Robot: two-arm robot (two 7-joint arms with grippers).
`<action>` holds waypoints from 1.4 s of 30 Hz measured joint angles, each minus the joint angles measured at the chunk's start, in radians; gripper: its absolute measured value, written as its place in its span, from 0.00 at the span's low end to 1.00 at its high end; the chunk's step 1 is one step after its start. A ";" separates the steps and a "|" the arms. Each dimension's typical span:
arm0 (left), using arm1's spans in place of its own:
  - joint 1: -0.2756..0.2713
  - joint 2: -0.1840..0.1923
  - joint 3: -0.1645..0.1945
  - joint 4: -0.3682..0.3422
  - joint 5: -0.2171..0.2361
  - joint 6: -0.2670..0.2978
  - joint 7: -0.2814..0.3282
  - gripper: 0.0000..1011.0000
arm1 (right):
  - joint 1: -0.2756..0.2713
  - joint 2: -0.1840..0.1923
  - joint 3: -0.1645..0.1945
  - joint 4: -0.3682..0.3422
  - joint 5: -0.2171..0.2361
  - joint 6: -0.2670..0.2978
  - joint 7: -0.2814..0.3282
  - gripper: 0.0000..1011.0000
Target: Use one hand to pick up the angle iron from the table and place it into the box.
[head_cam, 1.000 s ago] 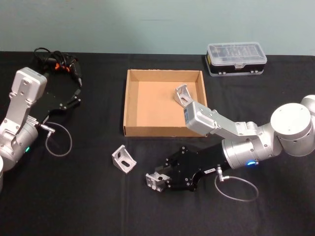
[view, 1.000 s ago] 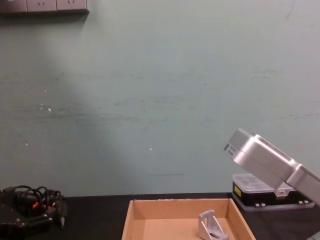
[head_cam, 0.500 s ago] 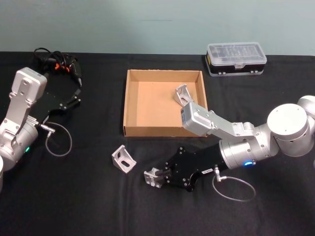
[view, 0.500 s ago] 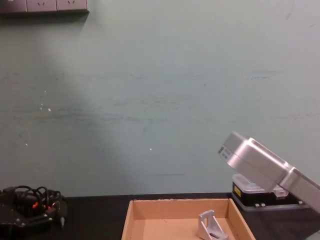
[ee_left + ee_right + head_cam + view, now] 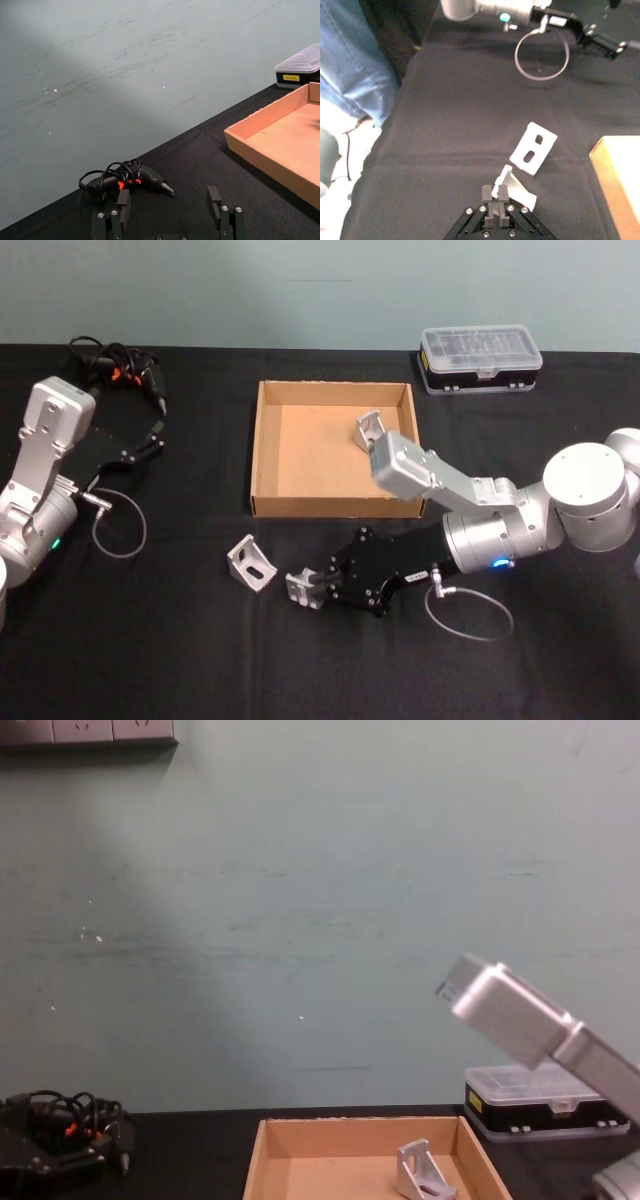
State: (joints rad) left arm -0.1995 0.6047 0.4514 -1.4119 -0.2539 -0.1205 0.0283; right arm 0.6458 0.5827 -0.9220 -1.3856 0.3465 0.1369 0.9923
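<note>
Head view showed the right pincer (image 5: 318, 584) clamped on one flange of the probably stiff, slick angle iron (image 5: 302, 590); the left pincer (image 5: 169, 212) sat open, far left.

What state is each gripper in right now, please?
Left gripper: open, holding nothing.
Right gripper: closed on an angle iron.

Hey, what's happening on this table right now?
The right gripper is shut on one angle iron, just in front of the box. A second angle iron lies beside it on the table, and a third angle iron is already in the box. The left gripper sits open and parked at the left.
</note>
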 joint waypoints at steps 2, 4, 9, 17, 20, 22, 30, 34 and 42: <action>0.000 0.000 0.000 0.000 0.000 0.000 0.000 0.99 | 0.002 -0.002 0.009 0.002 0.016 0.000 0.001 0.07; 0.000 0.000 0.000 0.000 0.000 0.000 0.000 0.99 | 0.004 -0.003 0.018 0.002 0.034 0.000 0.005 0.07; 0.000 0.000 0.000 0.000 0.000 0.000 0.000 0.99 | 0.007 -0.002 0.050 -0.004 0.078 0.000 0.000 0.07; 0.000 0.000 0.000 0.000 0.000 0.000 0.000 0.99 | 0.010 -0.005 0.134 -0.022 0.143 -0.016 -0.088 0.07; 0.000 0.000 0.000 0.000 0.000 0.000 0.000 0.99 | 0.011 -0.010 0.157 -0.017 0.146 -0.024 -0.131 0.07; 0.000 0.000 0.000 0.000 0.000 0.000 0.000 0.99 | 0.011 -0.013 0.168 -0.012 0.145 -0.028 -0.153 0.07; 0.000 0.000 0.000 0.000 0.000 0.000 0.000 0.99 | -0.008 -0.050 0.216 0.042 0.098 -0.040 -0.300 0.07; 0.000 0.000 0.000 0.000 0.000 0.000 0.000 0.99 | -0.013 -0.076 0.228 0.079 0.071 -0.040 -0.357 0.07; 0.000 0.000 0.000 0.000 0.000 0.000 0.000 0.99 | 0.000 -0.134 0.228 0.174 0.021 -0.041 -0.401 0.07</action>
State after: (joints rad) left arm -0.1995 0.6047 0.4514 -1.4120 -0.2539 -0.1205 0.0283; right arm 0.6458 0.4492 -0.6935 -1.2118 0.3678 0.0954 0.5910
